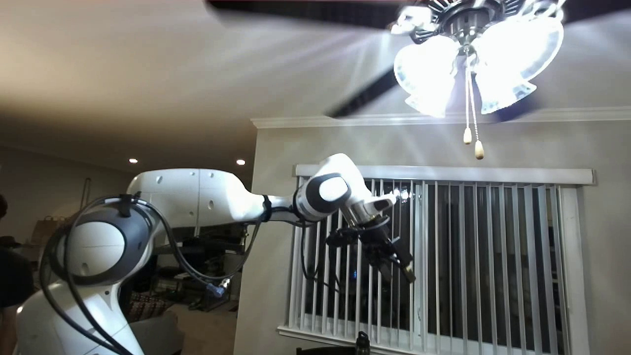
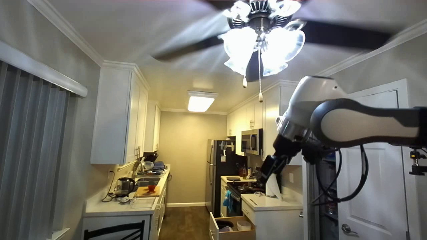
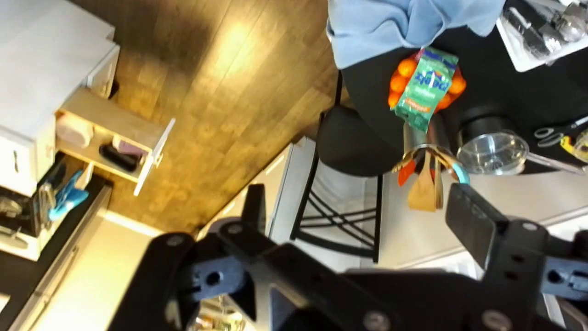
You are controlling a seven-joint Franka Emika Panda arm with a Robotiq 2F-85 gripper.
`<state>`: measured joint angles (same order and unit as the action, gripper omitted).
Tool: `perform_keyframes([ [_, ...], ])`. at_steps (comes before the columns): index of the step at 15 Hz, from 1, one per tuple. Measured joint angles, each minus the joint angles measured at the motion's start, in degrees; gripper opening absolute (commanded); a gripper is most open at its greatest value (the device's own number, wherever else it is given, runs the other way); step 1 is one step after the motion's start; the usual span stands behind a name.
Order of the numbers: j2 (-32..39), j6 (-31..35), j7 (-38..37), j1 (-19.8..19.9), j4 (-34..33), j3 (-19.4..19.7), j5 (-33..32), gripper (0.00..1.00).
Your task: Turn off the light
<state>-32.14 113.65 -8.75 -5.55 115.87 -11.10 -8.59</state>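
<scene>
The light (image 1: 429, 74) is lit, a cluster of glaring white glass shades under a dark fan hub; it also shows in an exterior view (image 2: 240, 48). Two thin pull chains hang from it, each with a small pale wooden knob. The longer chain's knob (image 1: 479, 150) hangs lower, and it also shows in an exterior view (image 2: 260, 97). My gripper (image 1: 398, 273) points downward, well below the chains and apart from them. In the wrist view my gripper (image 3: 360, 207) is open with nothing between its fingers. The light and chains are out of the wrist view.
Dark fan blades (image 1: 362, 96) spread around the light, blurred. A window with vertical blinds (image 1: 493, 266) stands behind the arm. Below are a black table (image 3: 514, 92) with utensils and oranges, a black chair (image 3: 351, 138), and an open drawer (image 3: 110, 115). A white door (image 2: 372, 186) is near the arm.
</scene>
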Motion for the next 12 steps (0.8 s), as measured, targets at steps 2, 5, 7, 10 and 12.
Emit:
perform_keyframes([
  [2,-1.29,0.72,0.44,-0.04,-4.89,-1.28,-2.07,1.00],
  [5,-0.47,6.90,0.44,0.41,-10.30,-2.75,-5.22,1.00],
  [7,1.35,13.15,0.01,1.81,-13.09,-3.55,-7.61,1.00],
  [10,5.72,22.94,-3.33,6.20,-17.52,-4.67,-12.01,1.00],
  [12,8.65,28.53,-6.47,9.58,-20.48,-5.39,-15.67,1.00],
])
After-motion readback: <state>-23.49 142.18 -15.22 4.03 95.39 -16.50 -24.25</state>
